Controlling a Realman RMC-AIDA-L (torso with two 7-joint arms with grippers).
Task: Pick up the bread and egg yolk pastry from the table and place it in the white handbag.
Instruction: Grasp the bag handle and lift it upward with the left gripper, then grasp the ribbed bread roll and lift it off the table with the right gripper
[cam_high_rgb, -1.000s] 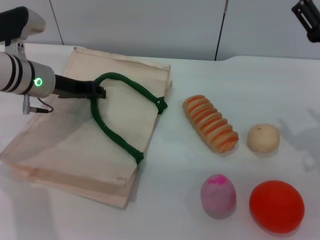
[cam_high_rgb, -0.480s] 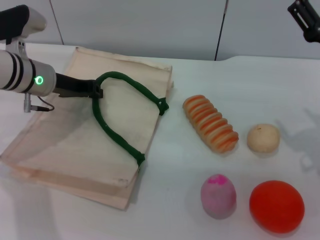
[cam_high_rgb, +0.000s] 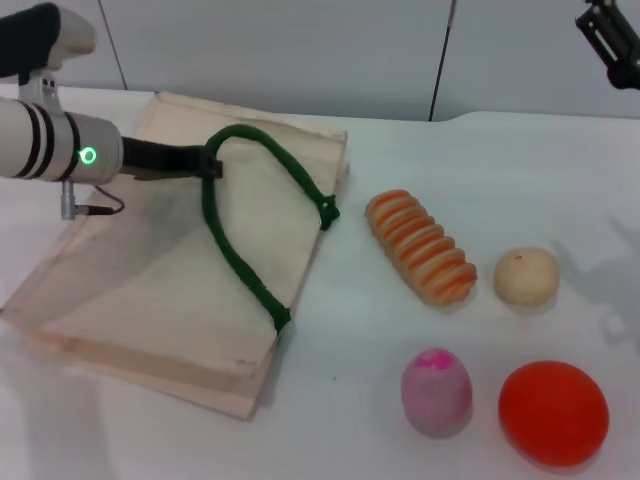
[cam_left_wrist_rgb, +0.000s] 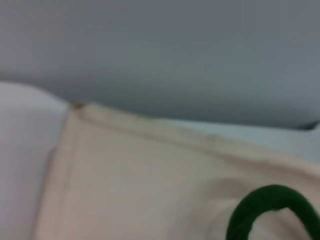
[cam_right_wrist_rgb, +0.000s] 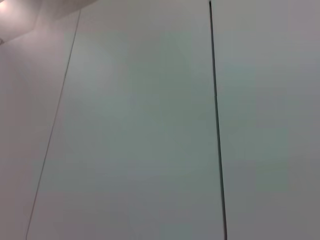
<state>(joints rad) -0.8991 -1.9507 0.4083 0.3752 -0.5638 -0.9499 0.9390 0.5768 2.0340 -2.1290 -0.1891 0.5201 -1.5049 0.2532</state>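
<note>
The white handbag (cam_high_rgb: 160, 270) lies flat on the left of the table, with a dark green rope handle (cam_high_rgb: 250, 215). My left gripper (cam_high_rgb: 210, 165) is shut on that handle and holds its loop up off the fabric. The bag (cam_left_wrist_rgb: 125, 180) and the handle (cam_left_wrist_rgb: 270, 210) also show in the left wrist view. The striped bread (cam_high_rgb: 420, 247) lies right of the bag. The round beige egg yolk pastry (cam_high_rgb: 526, 276) sits to its right. My right gripper (cam_high_rgb: 612, 35) hangs high at the far right; the right wrist view shows only wall.
A pink-topped egg shape (cam_high_rgb: 436, 391) and a bigger orange-red ball (cam_high_rgb: 553, 412) sit near the table's front edge on the right. The white table (cam_high_rgb: 520, 170) ends at a grey wall behind.
My left gripper has moved right and slightly up with the green handle, pulling the loop higher and the bag's top layer with it. The right arm has barely moved.
</note>
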